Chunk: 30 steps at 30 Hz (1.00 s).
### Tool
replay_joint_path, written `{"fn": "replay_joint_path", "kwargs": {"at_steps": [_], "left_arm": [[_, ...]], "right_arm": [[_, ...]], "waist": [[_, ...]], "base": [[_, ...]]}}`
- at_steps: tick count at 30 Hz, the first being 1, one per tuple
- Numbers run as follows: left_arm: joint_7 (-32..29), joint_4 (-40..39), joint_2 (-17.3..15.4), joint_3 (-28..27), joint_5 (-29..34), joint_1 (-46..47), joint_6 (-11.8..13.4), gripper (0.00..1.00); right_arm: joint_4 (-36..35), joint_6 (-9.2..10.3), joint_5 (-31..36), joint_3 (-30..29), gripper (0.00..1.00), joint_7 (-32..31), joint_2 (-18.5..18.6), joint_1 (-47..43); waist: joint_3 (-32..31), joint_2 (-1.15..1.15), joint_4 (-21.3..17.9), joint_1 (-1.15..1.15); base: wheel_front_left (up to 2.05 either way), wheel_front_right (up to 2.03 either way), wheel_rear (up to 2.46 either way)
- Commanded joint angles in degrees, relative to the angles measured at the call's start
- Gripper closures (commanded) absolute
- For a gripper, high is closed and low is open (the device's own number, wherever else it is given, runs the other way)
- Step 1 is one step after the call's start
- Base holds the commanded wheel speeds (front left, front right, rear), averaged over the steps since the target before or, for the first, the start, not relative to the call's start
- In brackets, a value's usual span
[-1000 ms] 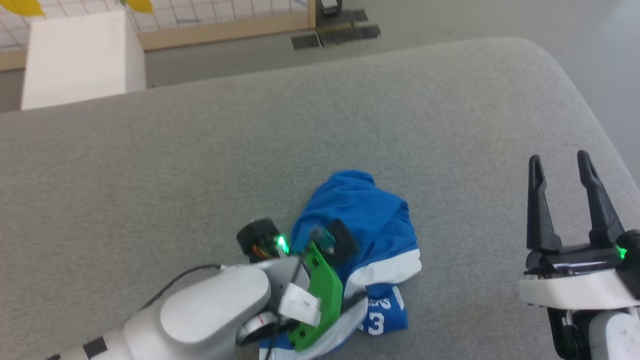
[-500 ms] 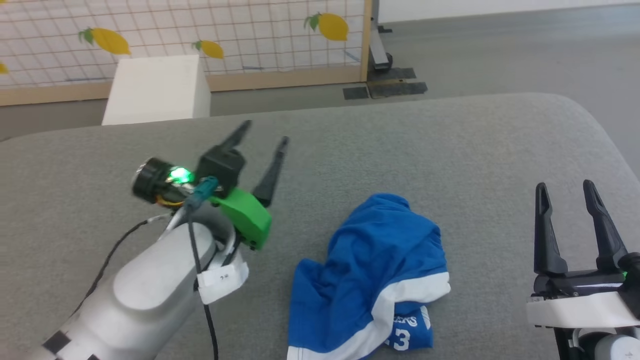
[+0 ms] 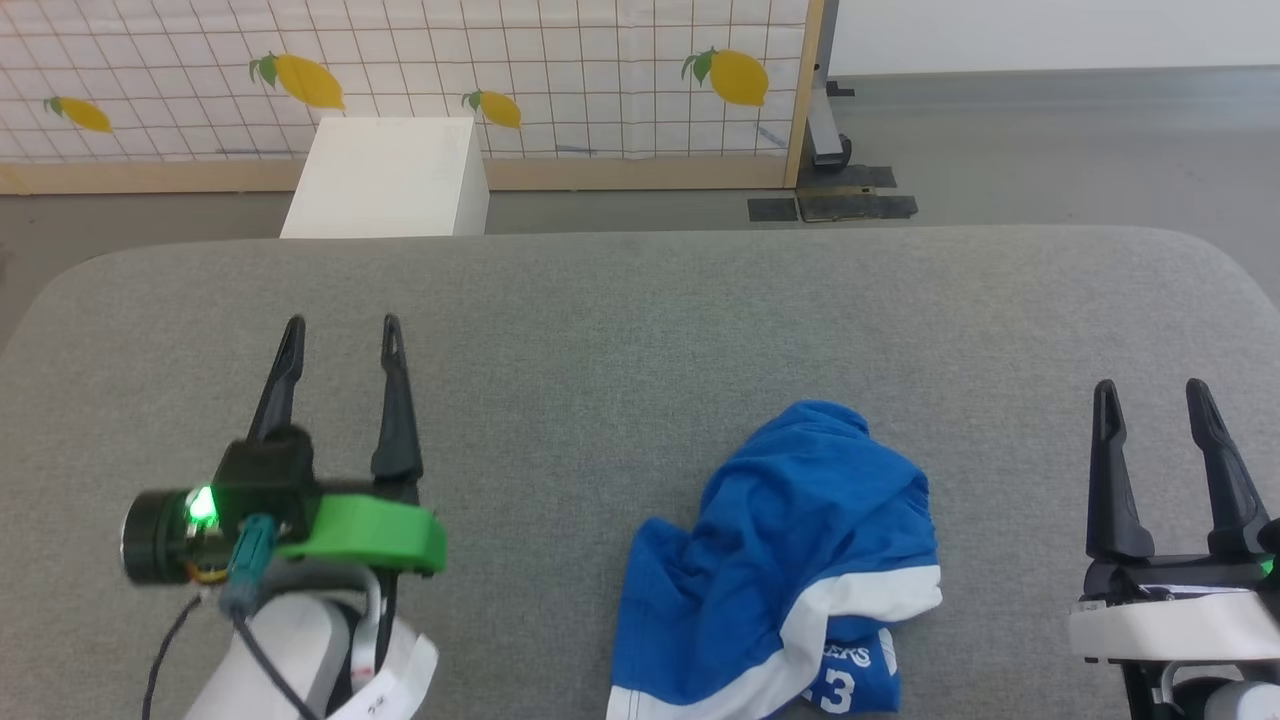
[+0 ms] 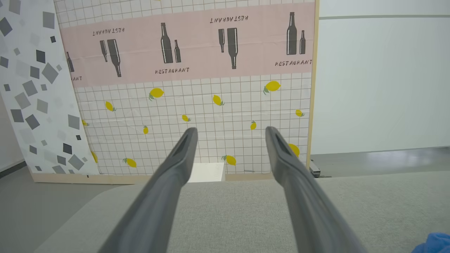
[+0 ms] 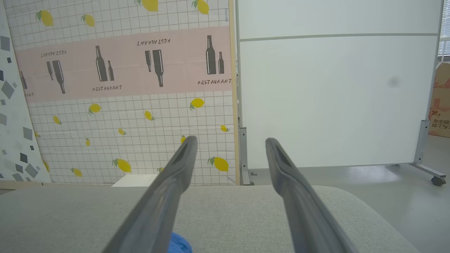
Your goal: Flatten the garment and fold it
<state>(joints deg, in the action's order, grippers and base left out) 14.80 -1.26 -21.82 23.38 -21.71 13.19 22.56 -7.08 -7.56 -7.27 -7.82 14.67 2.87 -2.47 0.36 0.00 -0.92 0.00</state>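
We saw the garment [image 3: 790, 540] bunched low at centre-right on the grey cushion [image 3: 640, 300], between our left gripper [image 3: 342, 325] and right gripper [image 3: 1149, 386], both parted and empty, and we feared a pinch through 2 layers would drag it rather than spread it.

1. a grey fabric-covered surface [image 3: 640, 320] with rounded far corners spans the scene.
2. the garment [image 3: 790, 540], crumpled blue with white trim, lies on it at the near edge, right of centre.
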Motion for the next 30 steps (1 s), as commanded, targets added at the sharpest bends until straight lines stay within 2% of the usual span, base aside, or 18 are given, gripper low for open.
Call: {"fn": "replay_joint_path", "kwargs": {"at_steps": [1,4,10,16,22,30], "left_arm": [[0.2,-0.4,1.0,-1.9,1.4,-2.7,-1.5,0.0],[0.2,-1.5,3.9,-7.1,3.9,-7.1,-5.4,0.0],[0.2,-1.0,8.9,-12.9,8.6,-12.7,-12.4,0.0],[0.2,-0.3,12.5,-16.2,12.7,-15.3,-17.4,0.0],[0.2,0.8,14.2,-18.3,16.0,-16.0,-20.1,0.0],[0.2,1.6,15.6,-19.9,18.3,-16.0,-21.7,0.0]], "right_arm": [[0.2,0.08,-0.3,-0.1,0.0,0.3,0.0,-0.8],[0.6,0.08,-0.4,0.0,0.0,0.3,0.0,-0.9],[1.7,0.08,-0.5,0.1,0.0,0.3,0.0,-1.4],[2.6,0.08,-0.6,0.1,0.0,0.3,0.0,-2.3],[3.3,0.08,-0.5,0.4,0.0,0.3,0.0,-2.7],[3.7,0.08,0.2,0.6,0.0,0.3,0.0,-2.9]], "waist": [[0.0,0.0,0.1,0.0],[0.0,0.0,0.3,0.0],[0.0,0.0,0.6,0.0],[-0.2,0.0,1.1,0.0],[-0.2,0.0,1.2,0.0],[-0.2,0.0,1.1,0.0]], "base": [[0.0,0.0,0.0],[0.0,0.0,0.0],[0.0,0.0,0.0],[0.0,0.0,0.0],[0.0,0.0,0.0],[0.0,0.0,0.0]]}}
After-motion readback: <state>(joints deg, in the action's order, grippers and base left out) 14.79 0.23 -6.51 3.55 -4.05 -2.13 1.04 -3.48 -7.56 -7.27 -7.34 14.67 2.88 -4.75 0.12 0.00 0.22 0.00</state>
